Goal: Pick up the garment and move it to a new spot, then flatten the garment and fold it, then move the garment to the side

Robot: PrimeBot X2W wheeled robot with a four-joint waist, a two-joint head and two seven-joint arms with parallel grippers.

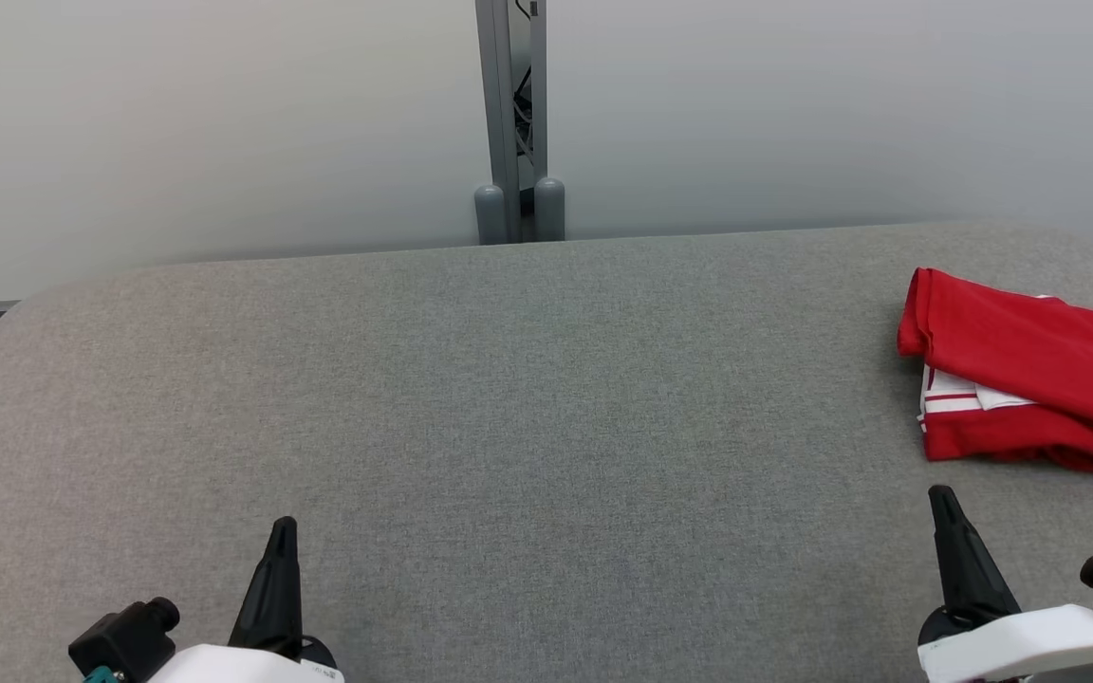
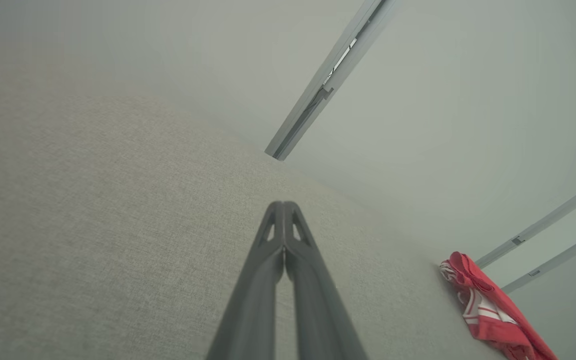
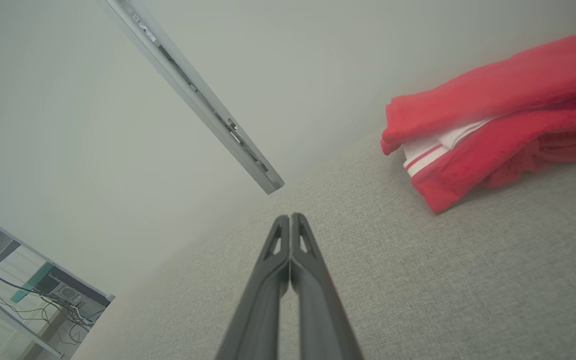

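Red garment with white stripes is lying folded in a loose bundle at the right side of the grey fabric bench, near its far edge. The left end effector is hovering over the near left part of the bench, its fingers pressing together on nothing. The right end effector is sitting just in front of the garment, apart from it, its fingers likewise together and gripping nothing.

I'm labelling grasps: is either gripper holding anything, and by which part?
Nothing is held. The left gripper and right gripper are shut and empty; the red, white-striped cloth garment lies apart on the grey fabric table.
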